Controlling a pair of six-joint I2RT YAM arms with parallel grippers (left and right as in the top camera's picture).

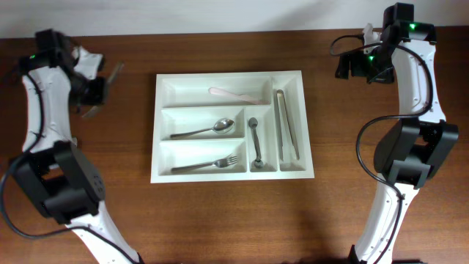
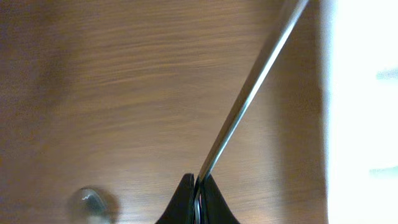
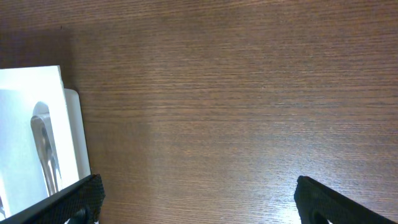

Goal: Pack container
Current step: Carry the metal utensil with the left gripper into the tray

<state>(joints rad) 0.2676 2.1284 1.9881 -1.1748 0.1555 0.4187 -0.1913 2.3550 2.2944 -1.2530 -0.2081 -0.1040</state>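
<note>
The white container (image 1: 302, 170) lies at the table's centre, its compartments holding a pale knife (image 1: 238, 95), a spoon (image 1: 205, 130), a fork (image 1: 209, 165), a small spoon (image 1: 254, 143) and tongs (image 1: 286, 125). My left gripper (image 1: 99, 89) hovers left of the tray, shut on a thin metal cutlery piece (image 1: 113, 75). In the left wrist view that piece (image 2: 249, 93) runs up from my closed jaws (image 2: 198, 186) toward the container's bright edge (image 2: 360, 124). My right gripper (image 1: 353, 66) is open and empty beyond the tray's right side. In the right wrist view it (image 3: 199, 193) stands over bare wood.
The container's corner (image 3: 71, 130) and the tongs (image 3: 43, 149) show at the left of the right wrist view. A blurred shiny round object (image 2: 90, 202) sits at the lower left of the left wrist view. Brown wooden table (image 1: 234, 213) surrounds the tray.
</note>
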